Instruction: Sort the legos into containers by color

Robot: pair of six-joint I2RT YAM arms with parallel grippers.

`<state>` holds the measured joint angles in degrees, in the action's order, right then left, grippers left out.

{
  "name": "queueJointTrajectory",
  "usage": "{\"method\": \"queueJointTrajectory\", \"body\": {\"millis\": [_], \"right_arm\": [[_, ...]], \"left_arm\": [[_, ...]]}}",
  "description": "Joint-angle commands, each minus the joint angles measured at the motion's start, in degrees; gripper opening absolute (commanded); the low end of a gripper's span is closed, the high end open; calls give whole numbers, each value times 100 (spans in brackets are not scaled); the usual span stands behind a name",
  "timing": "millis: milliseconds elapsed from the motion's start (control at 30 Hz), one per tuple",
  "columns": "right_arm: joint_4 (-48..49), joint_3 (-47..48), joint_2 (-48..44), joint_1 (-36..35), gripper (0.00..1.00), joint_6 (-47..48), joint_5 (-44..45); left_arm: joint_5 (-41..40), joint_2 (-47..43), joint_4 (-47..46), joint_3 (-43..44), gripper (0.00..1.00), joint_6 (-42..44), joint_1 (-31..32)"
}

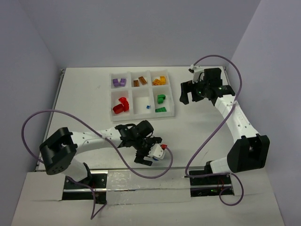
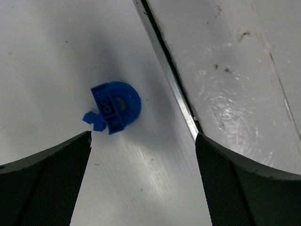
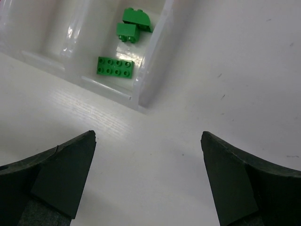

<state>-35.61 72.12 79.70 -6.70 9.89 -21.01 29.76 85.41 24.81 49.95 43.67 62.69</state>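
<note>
Hovering left gripper [image 2: 143, 139]: fingers spread, blue curved lego [image 2: 109, 107] just beyond one fingertip.
Right gripper [image 3: 148, 136]: spread, green legos [image 3: 116, 66] ahead in tray [image 3: 153, 61].

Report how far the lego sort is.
Done: the tray holds purple legos, red legos, green legos and orange legos in separate compartments, plus a tiny blue bit in the near middle one. In hand: nothing; the left gripper hangs, jaws open, over a blue curved piece on the table. Left: that piece goes with the blue bit. The right gripper is open beside the tray.
</note>
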Motion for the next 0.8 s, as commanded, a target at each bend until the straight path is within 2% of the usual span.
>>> {"method": "queueJointTrajectory", "body": {"millis": [0, 267, 433, 767], "right_arm": [[89, -23, -245, 20, 100, -66, -201], [63, -92, -262, 58, 100, -32, -228], [54, -119, -237, 89, 100, 21, -218], [56, -135, -180, 105, 100, -22, -309]], "left_arm": [[40, 397, -355, 651, 96, 408, 15], [128, 918, -204, 962, 91, 883, 117], [117, 1001, -184, 871, 84, 947, 256], [-138, 1315, -429, 888, 80, 841, 314]]}}
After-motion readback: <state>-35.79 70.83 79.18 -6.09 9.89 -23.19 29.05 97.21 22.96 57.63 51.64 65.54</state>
